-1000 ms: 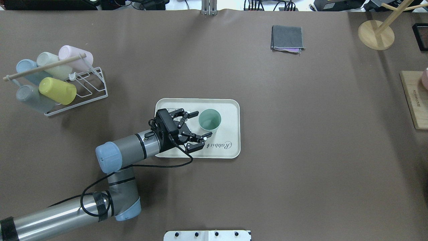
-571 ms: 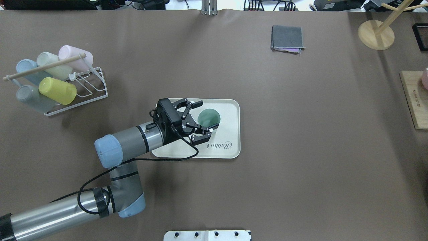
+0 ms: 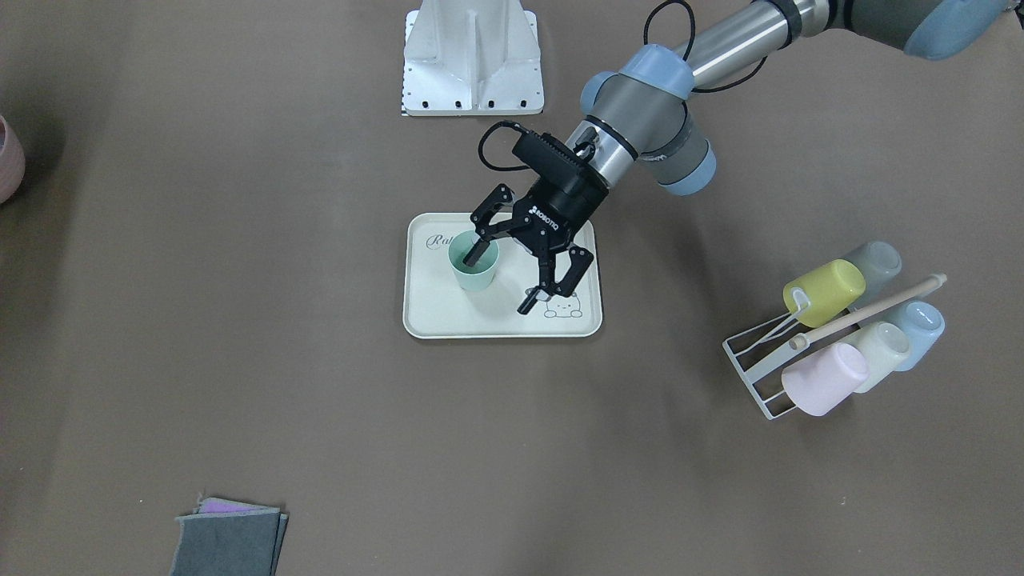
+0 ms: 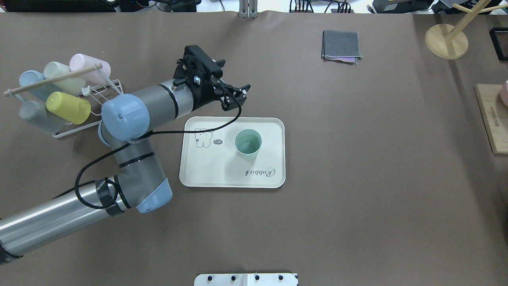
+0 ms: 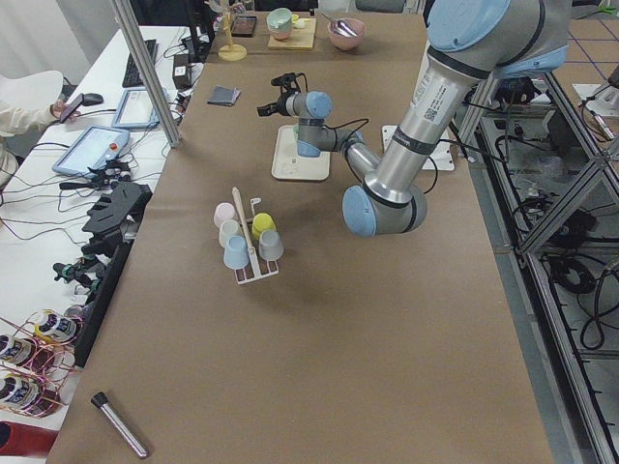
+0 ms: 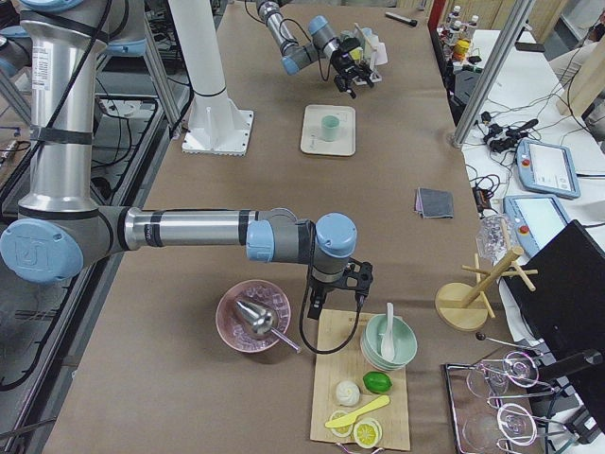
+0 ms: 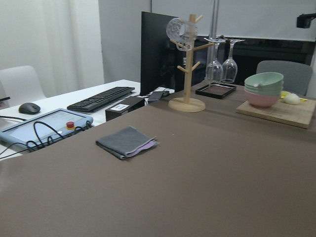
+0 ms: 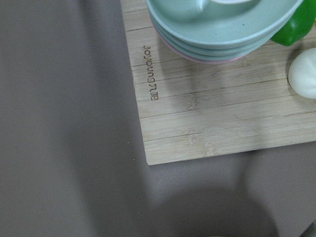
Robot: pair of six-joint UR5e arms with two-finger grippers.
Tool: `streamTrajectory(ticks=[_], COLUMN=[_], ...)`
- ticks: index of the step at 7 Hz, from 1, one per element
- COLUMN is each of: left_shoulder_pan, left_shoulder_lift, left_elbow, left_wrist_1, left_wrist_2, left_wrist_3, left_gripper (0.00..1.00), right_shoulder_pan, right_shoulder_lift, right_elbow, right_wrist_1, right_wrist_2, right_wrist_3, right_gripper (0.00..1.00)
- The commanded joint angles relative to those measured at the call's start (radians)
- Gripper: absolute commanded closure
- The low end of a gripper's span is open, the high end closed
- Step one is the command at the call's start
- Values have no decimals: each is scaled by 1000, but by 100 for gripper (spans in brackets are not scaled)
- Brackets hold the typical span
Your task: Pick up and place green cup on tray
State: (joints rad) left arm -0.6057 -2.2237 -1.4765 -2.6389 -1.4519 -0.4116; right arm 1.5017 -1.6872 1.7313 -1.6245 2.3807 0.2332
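On the tray (image 4: 206, 174), the green cup (image 4: 248, 143) is standing upright, released; the left gripper (image 4: 237, 96), fingers apart, is withdrawing past the far rim, indicating placement is likely complete.

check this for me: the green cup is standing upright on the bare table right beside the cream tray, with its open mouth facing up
Not quite. The green cup is not on the bare table beside the tray. It stands on the cream tray itself, inside the raised rim. The rest holds: it is upright with its open mouth facing up. The overhead exterior view shows this most clearly.
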Motion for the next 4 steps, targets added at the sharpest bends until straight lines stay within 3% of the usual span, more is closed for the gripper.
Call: streamTrajectory(ticks=[1, 2, 4], left_shoulder_pan=[-186, -300, -583], left_shoulder_lift=[-50, -41, 27], left_elbow=[-50, -50, -50], left_wrist_1=[359, 485, 673], left_wrist_2=[-138, -239, -550], left_wrist_3=[-1, 0, 10], left_gripper=[2, 2, 2], right_shoulder_pan=[0, 0, 2], right_shoulder_lift=[1, 0, -2], right_elbow=[1, 1, 1], right_wrist_1=[0, 0, 0], right_wrist_2=[0, -2, -5], right_wrist_3=[1, 2, 2], right_gripper=[0, 0, 0])
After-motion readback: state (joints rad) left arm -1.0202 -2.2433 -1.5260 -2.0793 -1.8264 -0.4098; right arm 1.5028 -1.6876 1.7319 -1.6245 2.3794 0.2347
